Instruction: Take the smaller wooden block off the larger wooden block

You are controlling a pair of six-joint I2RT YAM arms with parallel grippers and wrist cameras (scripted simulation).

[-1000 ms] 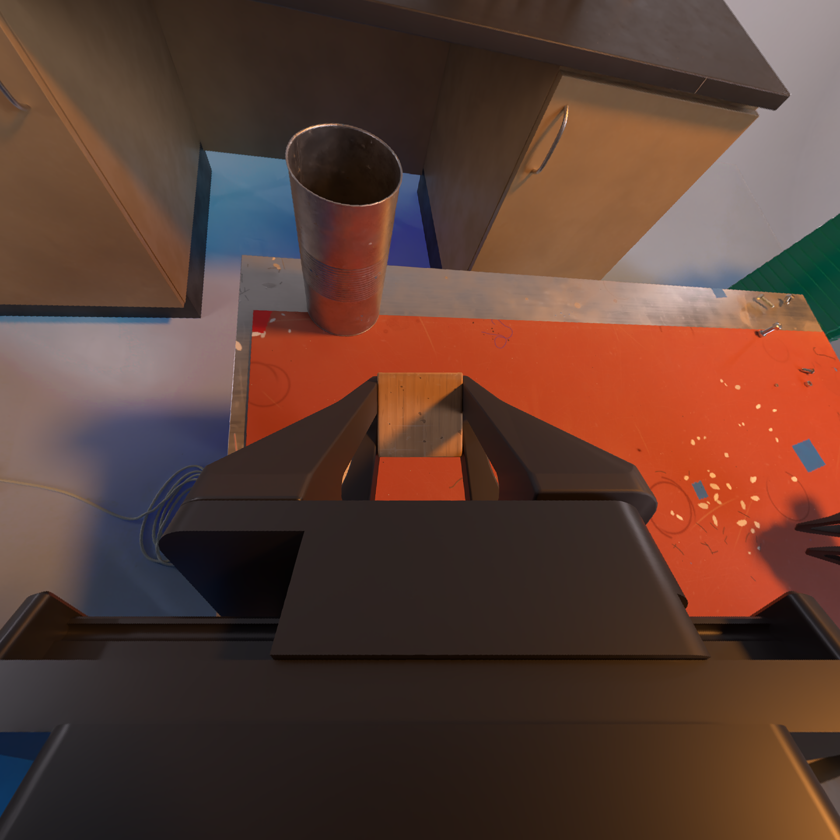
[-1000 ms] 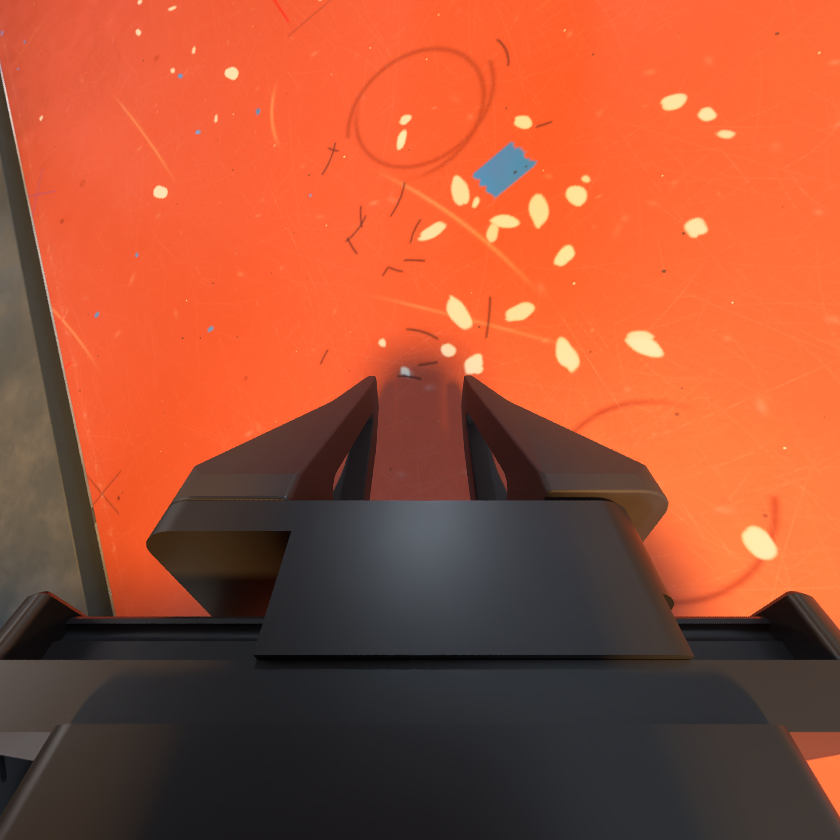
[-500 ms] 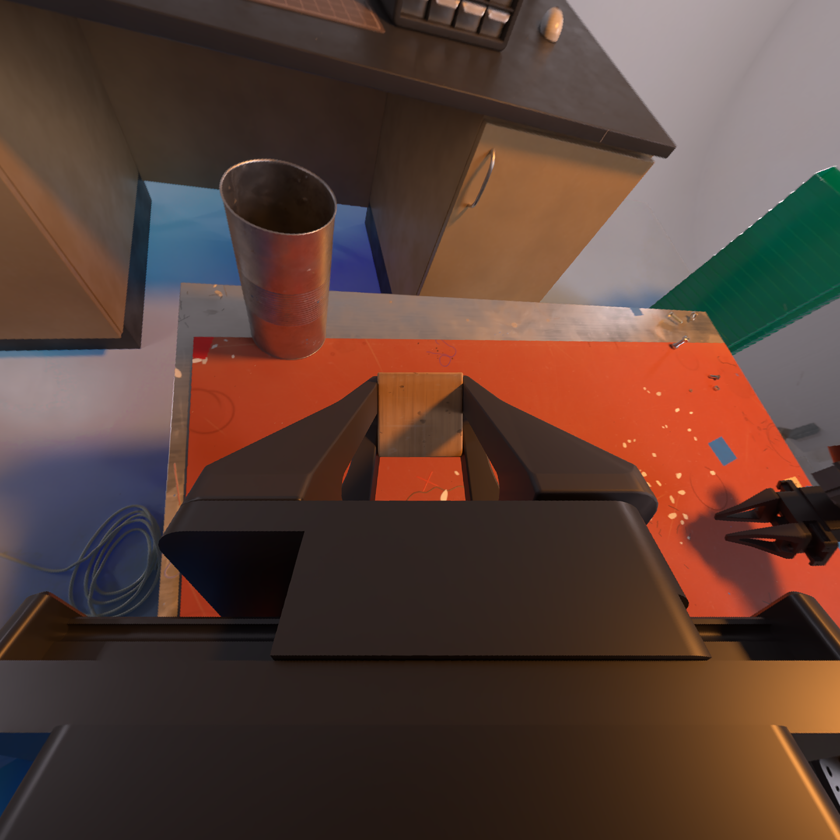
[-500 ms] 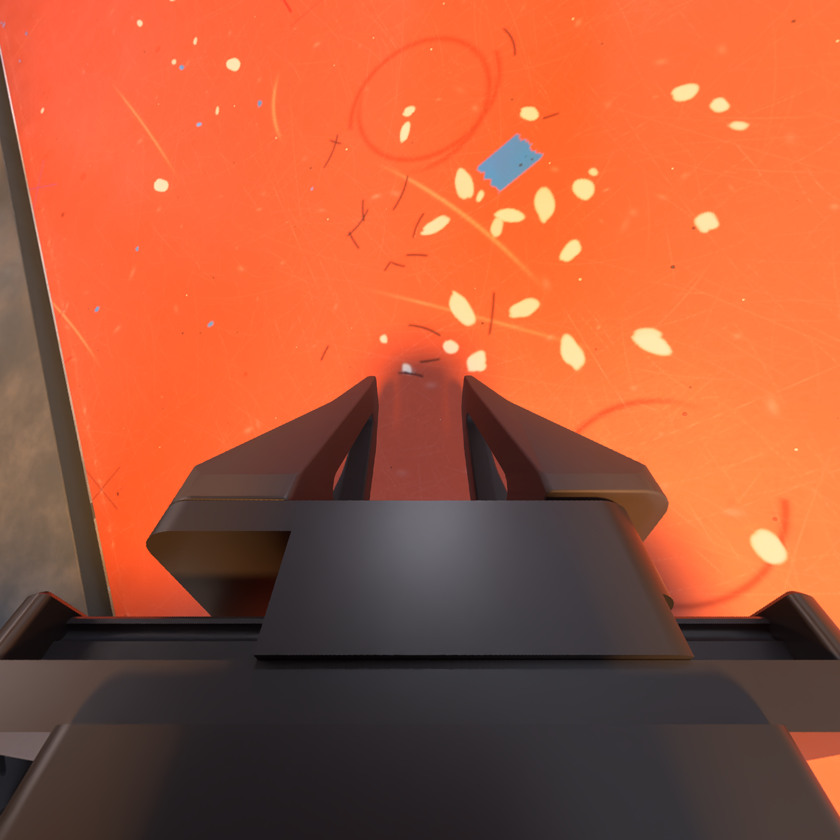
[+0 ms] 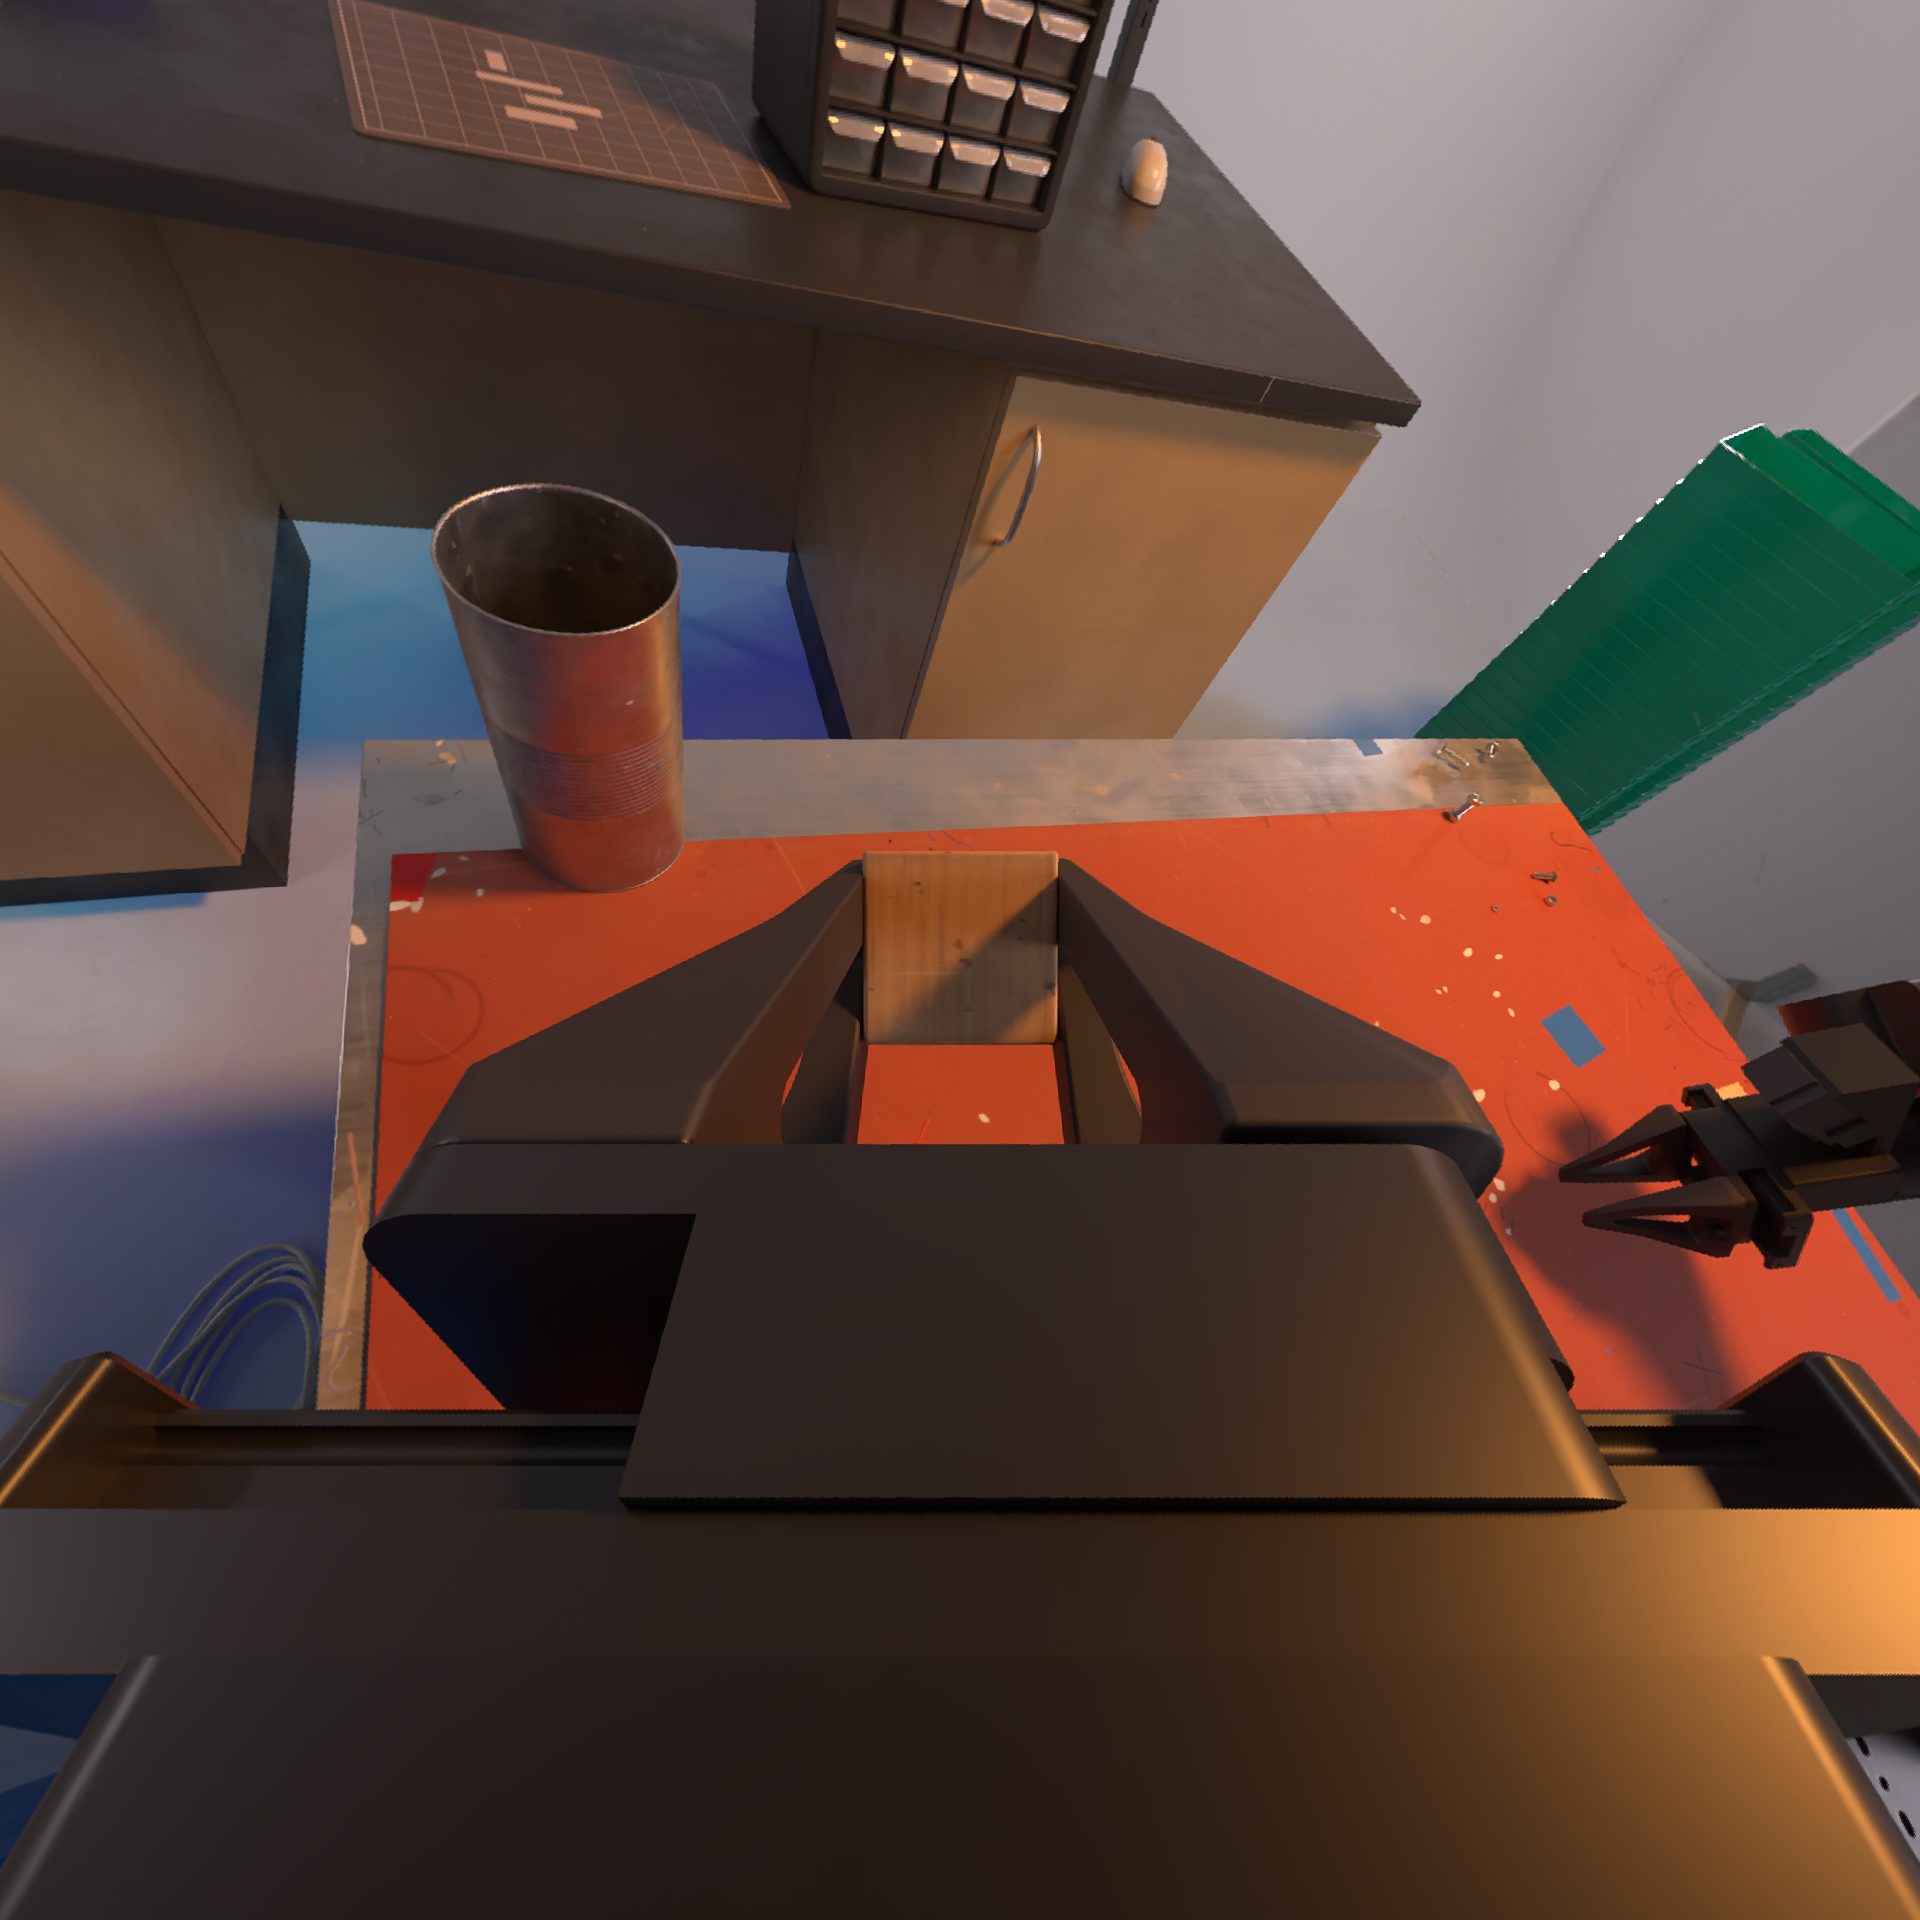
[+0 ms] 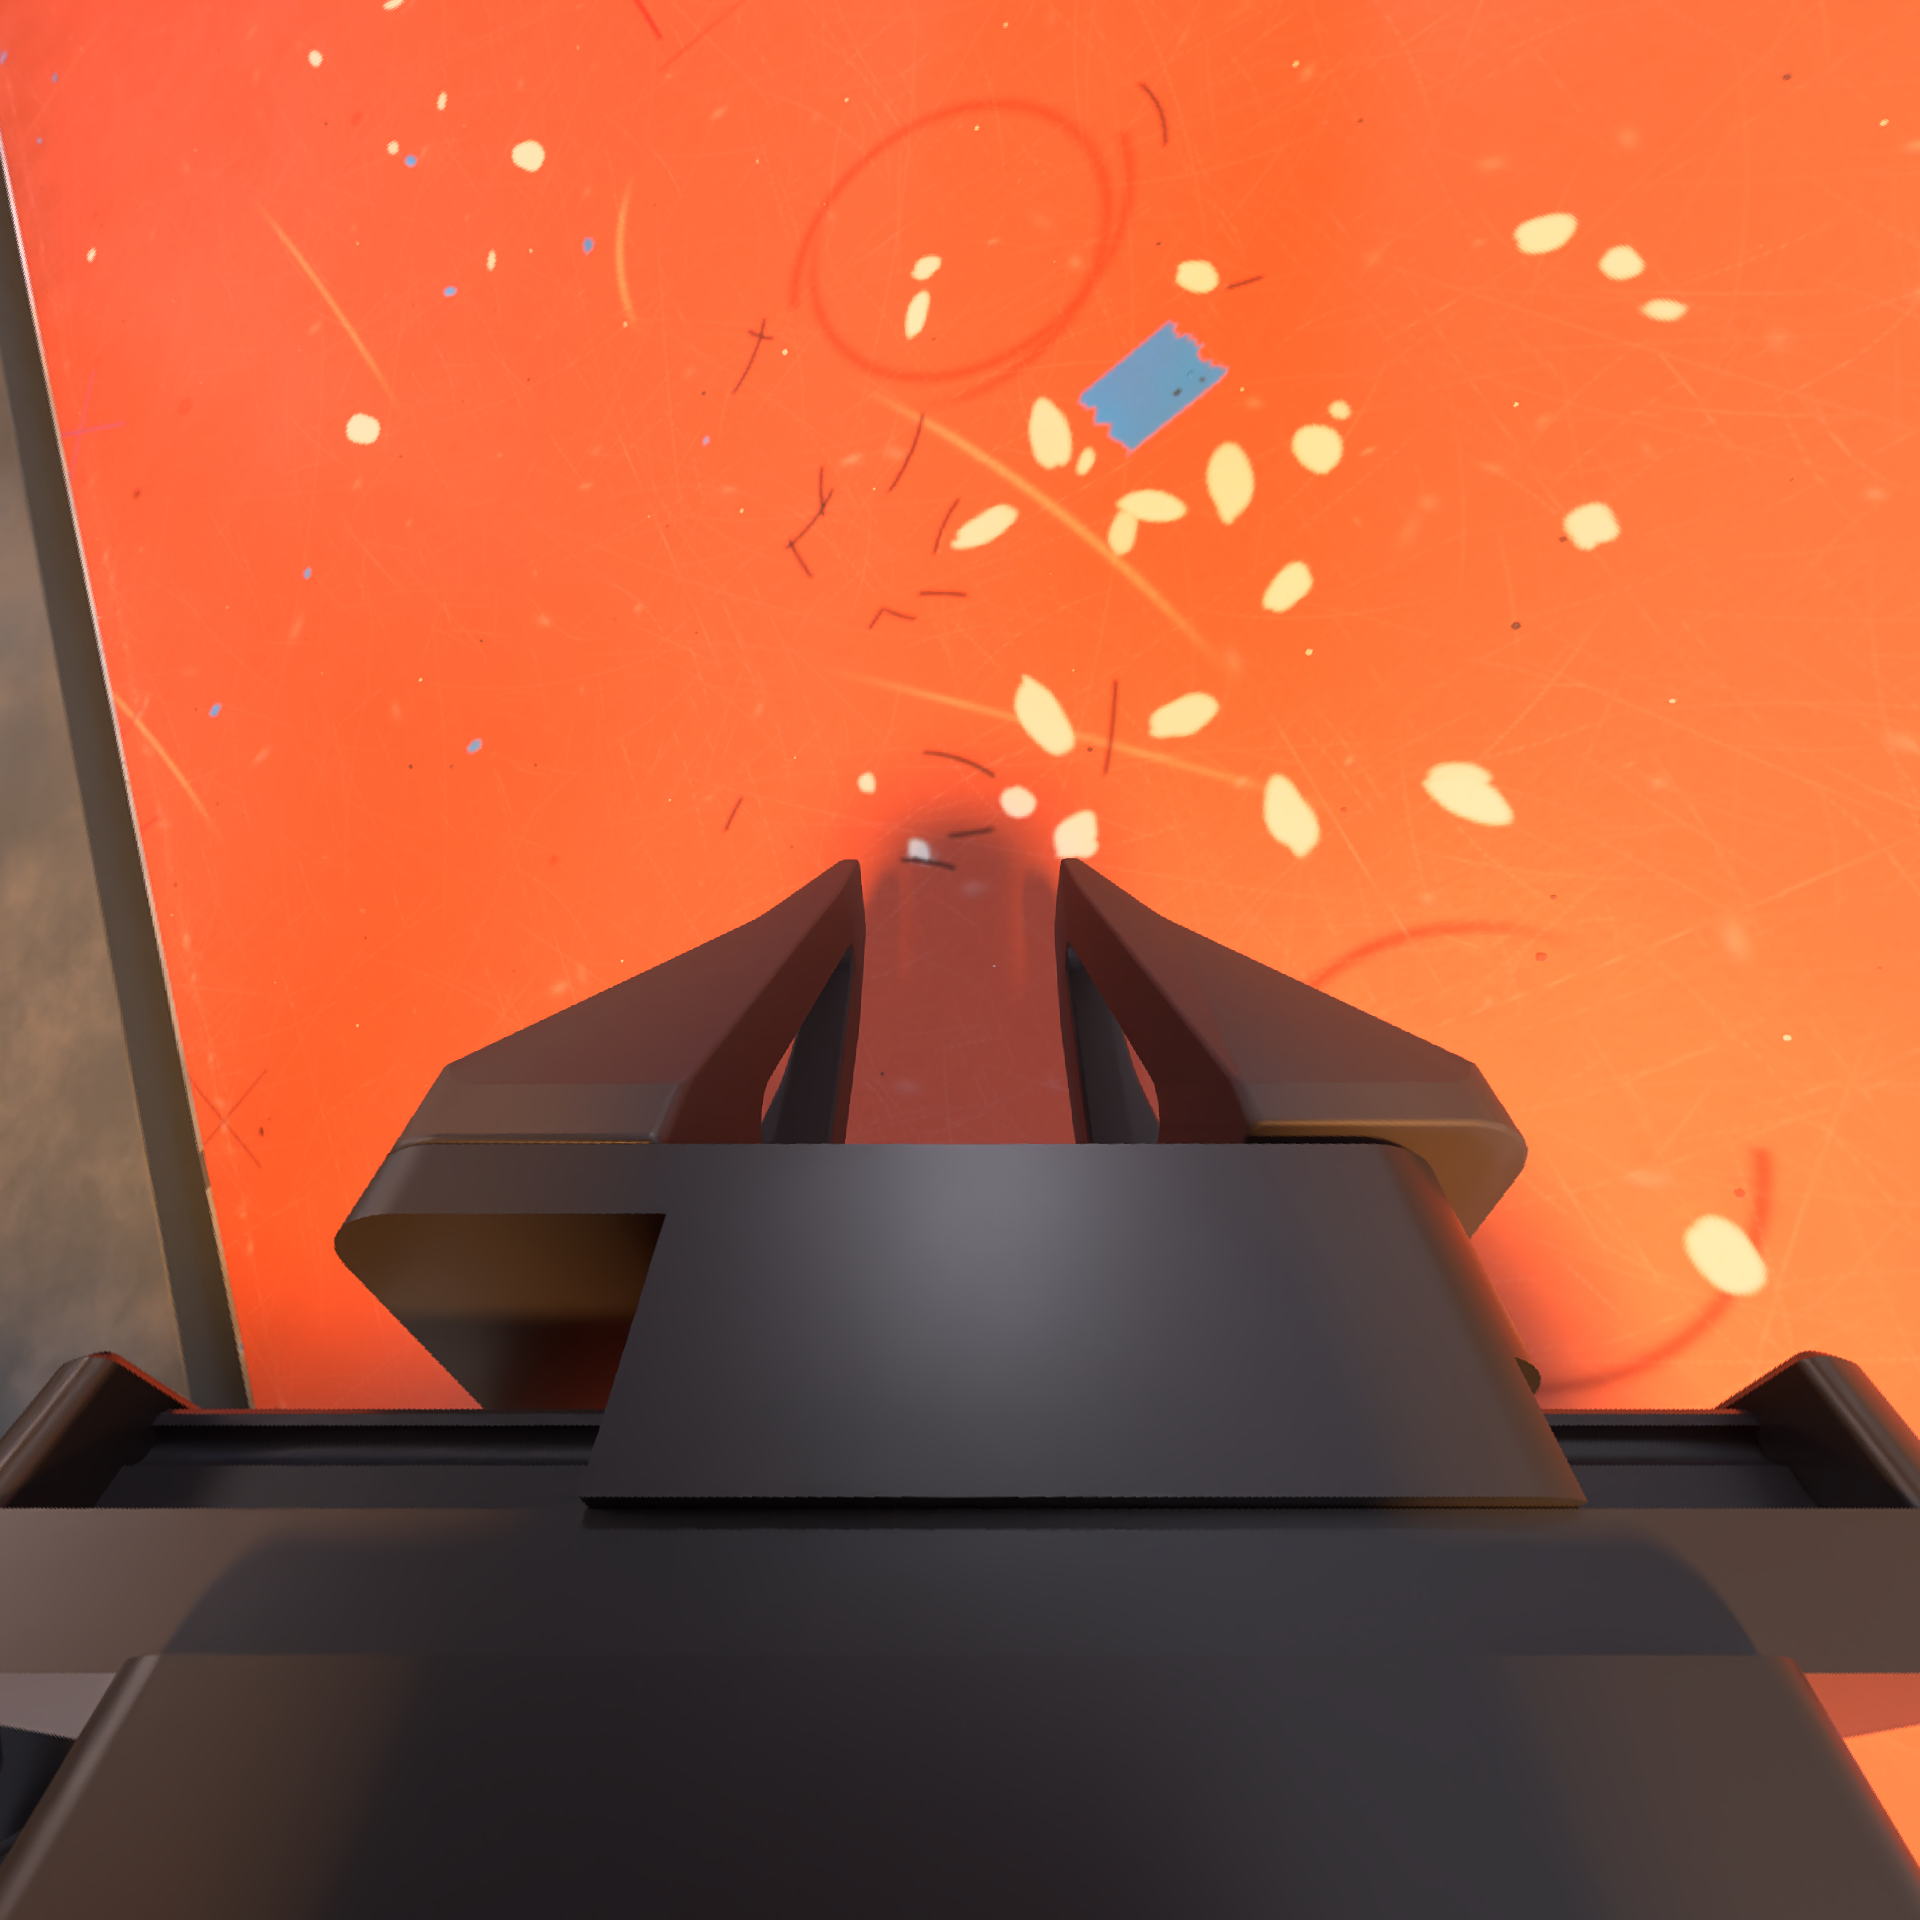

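Observation:
My left gripper (image 5: 960,868) is shut on a small pale wooden block (image 5: 960,956), which sits between the fingertips and is held well above the orange mat (image 5: 1247,935). The larger wooden block shows in neither view. My right gripper (image 6: 958,868) is open and empty, its tips close over the orange mat (image 6: 520,623). It also shows in the left wrist view (image 5: 1579,1195), at the right edge, low over the mat.
A tall metal cup (image 5: 571,675) stands at the mat's back left corner. Loose screws (image 5: 1463,805) lie at the back right. Beyond the table are a dark desk with cabinets (image 5: 1091,571), a drawer organiser (image 5: 935,94) and a green panel (image 5: 1714,623). Cables (image 5: 239,1320) lie on the floor at left.
My left gripper has risen and pulled back with the block: the table looks smaller, and the desk top and the right gripper have come into view. The right gripper has barely shifted.

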